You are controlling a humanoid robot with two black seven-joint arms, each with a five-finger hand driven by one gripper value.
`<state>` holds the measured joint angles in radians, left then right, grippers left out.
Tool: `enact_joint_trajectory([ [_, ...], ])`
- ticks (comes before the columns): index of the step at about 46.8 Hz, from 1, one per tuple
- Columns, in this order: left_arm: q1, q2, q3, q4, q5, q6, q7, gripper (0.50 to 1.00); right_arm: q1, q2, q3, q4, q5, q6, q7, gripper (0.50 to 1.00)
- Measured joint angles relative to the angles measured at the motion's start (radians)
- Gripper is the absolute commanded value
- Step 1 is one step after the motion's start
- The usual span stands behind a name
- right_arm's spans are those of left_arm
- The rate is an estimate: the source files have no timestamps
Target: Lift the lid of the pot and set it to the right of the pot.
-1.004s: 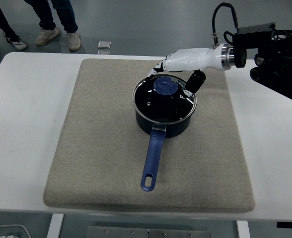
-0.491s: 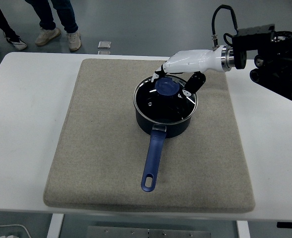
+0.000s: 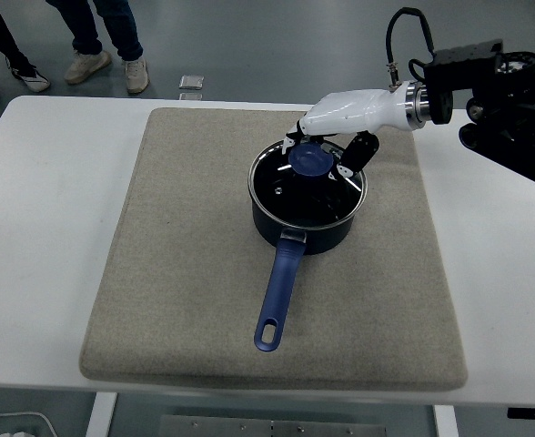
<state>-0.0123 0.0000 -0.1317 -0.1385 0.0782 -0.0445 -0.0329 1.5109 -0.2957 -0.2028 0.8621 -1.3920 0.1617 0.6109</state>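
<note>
1. Right hand (image 3: 327, 137) reaching in above the saucepan (image 3: 306, 202), fingers (image 3: 295, 135) curled round the blue knob (image 3: 309, 161) of the glass pot lid (image 3: 306, 182), thumb on the near-right side of it; apparently clamped on the knob, though contact partly hidden.
2. Lid directly beneath the fingers, seemingly tipped a little yet over the pot rim; whether fully clear of the rim, impossible to say.
3. Judged progress: grasp made, lift barely begun; carrying rightward and setting down on the beige mat (image 3: 176, 273) right of the fingers not yet done.
4. Count: one saucepan with one long blue handle (image 3: 279, 296) pointing away from the fingers toward the near edge, one lid, one mat, one white table (image 3: 40, 228).
5. Left hand out of view.
</note>
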Motion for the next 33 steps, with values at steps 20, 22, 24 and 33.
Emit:
enact_joint_trajectory([
  [20,0.0,0.0,0.0,0.0,0.0,0.0,-0.001,1.0,0.022,0.0,0.0,0.0,0.001,0.007,0.0,0.5],
  [22,0.0,0.0,0.0,0.0,0.0,0.0,-0.001,1.0,0.026,0.0,0.0,0.0,0.001,0.007,0.0,0.5],
  [24,0.0,0.0,0.0,0.0,0.0,0.0,-0.001,1.0,0.033,0.0,0.0,0.0,0.001,0.007,0.0,0.5],
  [33,0.0,0.0,0.0,0.0,0.0,0.0,-0.001,1.0,0.056,-0.002,0.001,-0.018,0.0,0.007,0.0,0.5],
])
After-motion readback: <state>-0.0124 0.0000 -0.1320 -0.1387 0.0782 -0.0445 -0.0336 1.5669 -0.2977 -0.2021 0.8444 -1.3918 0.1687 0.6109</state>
